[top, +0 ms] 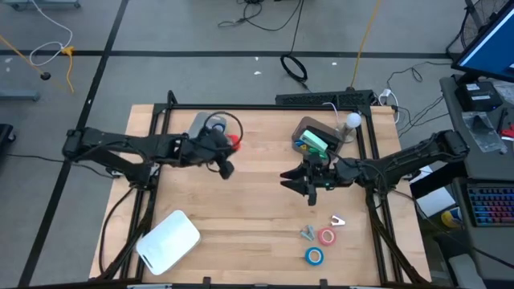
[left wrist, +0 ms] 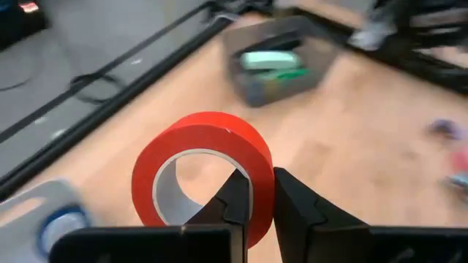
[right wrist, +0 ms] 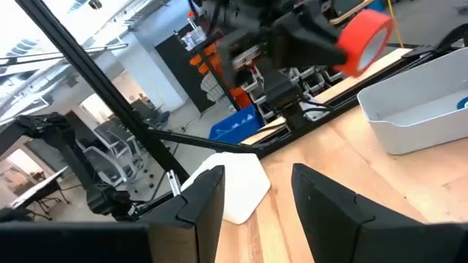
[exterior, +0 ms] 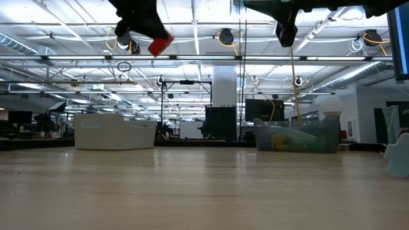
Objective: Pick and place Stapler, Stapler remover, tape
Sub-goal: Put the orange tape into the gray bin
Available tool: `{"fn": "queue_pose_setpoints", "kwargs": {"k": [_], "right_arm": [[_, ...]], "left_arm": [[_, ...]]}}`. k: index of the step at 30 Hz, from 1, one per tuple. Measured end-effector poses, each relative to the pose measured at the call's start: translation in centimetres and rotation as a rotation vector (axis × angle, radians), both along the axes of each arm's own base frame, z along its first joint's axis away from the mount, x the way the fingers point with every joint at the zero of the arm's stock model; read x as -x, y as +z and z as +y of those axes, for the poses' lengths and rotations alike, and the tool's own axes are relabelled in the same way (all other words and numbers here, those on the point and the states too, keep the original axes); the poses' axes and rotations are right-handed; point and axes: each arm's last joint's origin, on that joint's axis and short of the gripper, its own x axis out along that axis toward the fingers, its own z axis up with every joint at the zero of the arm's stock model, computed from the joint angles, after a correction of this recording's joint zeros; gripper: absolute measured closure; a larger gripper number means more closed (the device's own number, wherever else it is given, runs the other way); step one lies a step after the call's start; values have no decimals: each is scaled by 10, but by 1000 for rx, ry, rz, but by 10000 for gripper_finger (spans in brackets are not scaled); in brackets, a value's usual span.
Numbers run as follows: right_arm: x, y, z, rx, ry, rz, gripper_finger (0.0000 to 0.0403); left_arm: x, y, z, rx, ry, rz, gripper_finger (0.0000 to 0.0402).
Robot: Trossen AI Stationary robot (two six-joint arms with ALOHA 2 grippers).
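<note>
- At the near edge of the bench [top: 241, 201] I see 2 tape rolls lying flat: a blue tape roll [top: 314, 256] and a red-rimmed tape roll [top: 326, 236] just beyond it, with small metal pieces [top: 308, 233] beside them.
- A white lid-like piece [top: 168, 239] lies at the near left corner.
- Mid-bench, the right gripper [right wrist: 252, 193] hangs above the wood with its jaws apart and nothing between them.
- The left gripper [left wrist: 254, 201] is raised and clamps 1 red tape roll [left wrist: 201, 157] by its wall, 1 finger inside the core, 1 outside.
- Behind it, a grey bin [top: 205, 124] holds what looks like a blue roll.
- At the far right, a dark tray [top: 313, 136] contains green items.
- Handling, as I judge it: each roll is light and stiff, the outer face smooth and possibly slippery. I would pinch across the ring wall and avoid tilting.
</note>
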Motion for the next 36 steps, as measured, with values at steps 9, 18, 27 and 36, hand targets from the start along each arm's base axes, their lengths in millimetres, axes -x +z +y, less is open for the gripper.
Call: {"fn": "queue_pose_setpoints", "kwargs": {"k": [9, 18, 27, 36], "right_arm": [[0, -2, 1, -27, 3, 22, 250], [6, 5, 5, 141, 105, -19, 249], [28, 23, 1, 243, 166, -68, 247], [43, 31, -3, 258, 165, -60, 248]], "left_arm": [[23, -22, 56, 1, 265, 291, 368], [30, -48, 118, 105, 365, 450, 368], [27, -83, 155, 178, 399, 599, 368], [24, -114, 176, 267, 415, 673, 368]]}}
